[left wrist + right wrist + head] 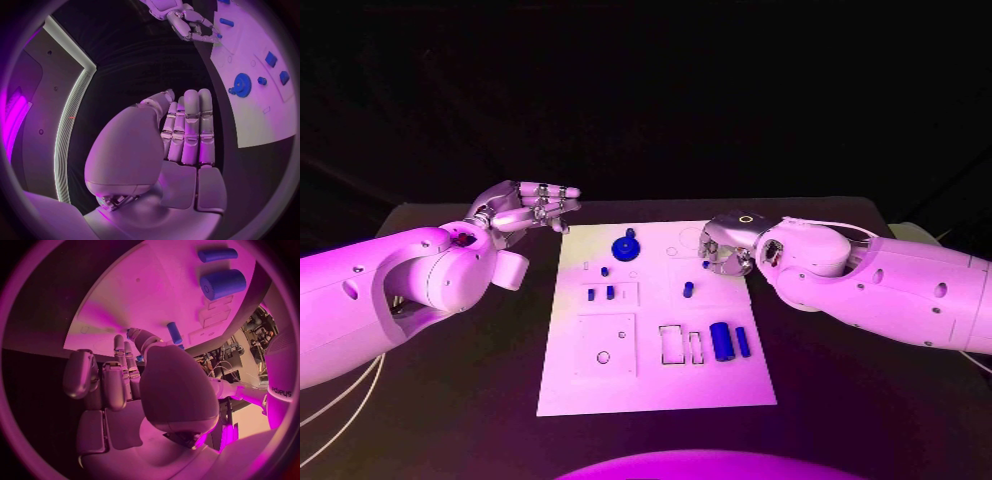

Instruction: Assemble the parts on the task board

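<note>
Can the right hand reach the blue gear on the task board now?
Probably yes: the right hand hovers at the board's far right edge, holding a small blue part, and only bare task board lies between it and the blue gear.

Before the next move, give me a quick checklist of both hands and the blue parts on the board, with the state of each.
1. Left hand free of parts: ok, it holds nothing, off the task board's far left corner.
2. Right hand empty: no, it holds a small blue part, fingers curled over the board's right edge.
3. Blue gear reachable: ok, uncovered near the far edge.
4. Large blue cylinder and thin blue rod: ok, lying side by side.
5. Small blue peg: ok, lying free.
</note>
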Controlling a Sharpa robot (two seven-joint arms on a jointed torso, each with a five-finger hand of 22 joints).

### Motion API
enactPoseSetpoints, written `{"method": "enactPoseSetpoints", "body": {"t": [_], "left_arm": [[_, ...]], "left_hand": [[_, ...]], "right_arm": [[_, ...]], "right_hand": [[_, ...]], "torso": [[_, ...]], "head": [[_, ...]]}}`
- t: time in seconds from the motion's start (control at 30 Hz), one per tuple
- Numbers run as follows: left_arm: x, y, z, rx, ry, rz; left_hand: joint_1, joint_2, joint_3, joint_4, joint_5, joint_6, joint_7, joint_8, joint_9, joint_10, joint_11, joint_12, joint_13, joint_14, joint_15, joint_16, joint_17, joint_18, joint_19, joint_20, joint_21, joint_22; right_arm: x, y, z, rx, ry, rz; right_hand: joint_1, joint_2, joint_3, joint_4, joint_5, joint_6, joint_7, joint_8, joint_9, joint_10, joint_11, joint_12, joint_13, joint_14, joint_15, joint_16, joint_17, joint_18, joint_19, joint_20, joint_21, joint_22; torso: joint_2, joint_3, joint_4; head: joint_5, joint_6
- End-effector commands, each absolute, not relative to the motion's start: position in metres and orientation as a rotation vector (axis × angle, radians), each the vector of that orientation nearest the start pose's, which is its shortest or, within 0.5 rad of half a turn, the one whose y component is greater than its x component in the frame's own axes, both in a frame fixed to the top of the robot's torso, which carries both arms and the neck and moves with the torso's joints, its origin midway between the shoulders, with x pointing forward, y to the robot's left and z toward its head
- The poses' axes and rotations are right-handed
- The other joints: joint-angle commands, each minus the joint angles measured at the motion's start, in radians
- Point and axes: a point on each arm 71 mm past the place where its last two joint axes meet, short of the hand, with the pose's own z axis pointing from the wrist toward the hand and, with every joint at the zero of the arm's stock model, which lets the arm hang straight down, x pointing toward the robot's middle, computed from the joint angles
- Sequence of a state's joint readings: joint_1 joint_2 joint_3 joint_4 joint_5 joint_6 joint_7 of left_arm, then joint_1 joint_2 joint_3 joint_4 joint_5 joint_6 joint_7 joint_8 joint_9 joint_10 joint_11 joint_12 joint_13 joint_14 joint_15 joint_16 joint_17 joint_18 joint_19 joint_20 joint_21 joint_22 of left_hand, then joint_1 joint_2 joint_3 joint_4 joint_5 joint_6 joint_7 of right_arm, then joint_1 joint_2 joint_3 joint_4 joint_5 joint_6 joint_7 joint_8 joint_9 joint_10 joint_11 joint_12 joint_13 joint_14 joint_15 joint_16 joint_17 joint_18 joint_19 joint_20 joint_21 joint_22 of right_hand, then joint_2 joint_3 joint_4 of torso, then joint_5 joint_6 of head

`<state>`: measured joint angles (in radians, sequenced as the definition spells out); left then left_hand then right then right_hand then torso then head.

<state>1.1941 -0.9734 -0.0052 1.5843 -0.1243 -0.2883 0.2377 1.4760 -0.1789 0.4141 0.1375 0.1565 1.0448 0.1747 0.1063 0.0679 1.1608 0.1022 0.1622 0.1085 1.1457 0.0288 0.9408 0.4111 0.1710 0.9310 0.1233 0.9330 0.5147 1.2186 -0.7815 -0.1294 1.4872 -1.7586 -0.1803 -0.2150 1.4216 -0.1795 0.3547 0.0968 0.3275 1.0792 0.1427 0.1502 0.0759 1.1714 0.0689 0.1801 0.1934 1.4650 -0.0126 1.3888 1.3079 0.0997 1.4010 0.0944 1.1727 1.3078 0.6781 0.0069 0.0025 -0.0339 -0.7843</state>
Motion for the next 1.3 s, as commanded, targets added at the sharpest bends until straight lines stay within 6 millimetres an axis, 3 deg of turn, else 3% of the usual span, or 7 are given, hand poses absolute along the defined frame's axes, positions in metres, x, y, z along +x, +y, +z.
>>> {"method": "enactPoseSetpoints", "body": {"t": [0.03,0.6,1.03,1.3], "left_arm": [[0.478,0.253,-0.17,-1.094,1.516,-1.423],[0.478,0.255,-0.171,-1.104,1.526,-1.411],[0.478,0.255,-0.172,-1.116,1.543,-1.397],[0.478,0.256,-0.173,-1.122,1.55,-1.387]], "left_hand": [[0.006,0.007,0.0,-0.009,0.0,-0.001,0.004,0.0,-0.001,-0.006,0.004,0.006,0.001,-0.008,0.0,-0.006,-0.002,0.014,-0.003,0.0,-0.007,-0.001],[0.009,0.011,-0.002,-0.016,0.0,-0.009,0.009,-0.003,-0.002,-0.014,0.008,0.007,0.001,-0.006,0.003,-0.011,-0.004,0.013,-0.001,0.0,-0.009,-0.003],[0.007,0.014,-0.005,-0.018,0.0,-0.017,0.014,-0.007,-0.003,-0.023,0.012,0.007,0.0,-0.006,0.005,-0.014,-0.005,0.013,0.0,0.002,-0.011,-0.005],[0.01,0.017,-0.005,-0.021,0.0,-0.02,0.015,-0.008,-0.003,-0.027,0.013,0.008,0.0,-0.006,0.006,-0.015,-0.005,0.013,0.0,0.002,-0.012,-0.006]], "right_arm": [[0.481,-0.18,-0.22,-0.512,1.759,0.352],[0.482,-0.177,-0.229,-0.52,1.785,0.348],[0.485,-0.175,-0.231,-0.514,1.77,0.358],[0.48,-0.176,-0.226,-0.491,1.725,0.4]], "right_hand": [[0.002,0.004,0.009,-0.001,-0.006,0.014,-0.002,-0.006,0.002,0.014,0.001,-0.007,-0.002,0.062,0.003,0.01,0.029,-0.023,0.014,-0.001,0.019,0.071],[-0.003,0.017,0.032,-0.014,-0.01,0.041,-0.011,0.0,0.009,0.039,-0.008,-0.01,-0.009,0.064,-0.003,0.023,0.04,-0.028,0.024,-0.005,0.05,0.093],[0.001,0.051,0.076,-0.043,-0.045,0.074,-0.021,0.007,0.021,0.065,-0.015,-0.021,-0.018,0.064,-0.01,0.03,0.044,-0.031,0.03,-0.011,0.074,0.113],[-0.002,0.051,0.079,-0.047,-0.043,0.079,-0.021,0.009,0.023,0.071,-0.017,-0.022,-0.018,0.064,-0.011,0.032,0.045,-0.034,0.035,-0.012,0.088,0.121]], "torso": [[-0.001,0.0001,-0.0012],[0.0,0.0,-0.001],[-0.002,-0.0006,-0.0003],[-0.003,-0.0004,-0.0011]], "head": [[0.004,-0.002],[0.001,-0.006],[-0.003,-0.008],[-0.001,-0.006]]}}
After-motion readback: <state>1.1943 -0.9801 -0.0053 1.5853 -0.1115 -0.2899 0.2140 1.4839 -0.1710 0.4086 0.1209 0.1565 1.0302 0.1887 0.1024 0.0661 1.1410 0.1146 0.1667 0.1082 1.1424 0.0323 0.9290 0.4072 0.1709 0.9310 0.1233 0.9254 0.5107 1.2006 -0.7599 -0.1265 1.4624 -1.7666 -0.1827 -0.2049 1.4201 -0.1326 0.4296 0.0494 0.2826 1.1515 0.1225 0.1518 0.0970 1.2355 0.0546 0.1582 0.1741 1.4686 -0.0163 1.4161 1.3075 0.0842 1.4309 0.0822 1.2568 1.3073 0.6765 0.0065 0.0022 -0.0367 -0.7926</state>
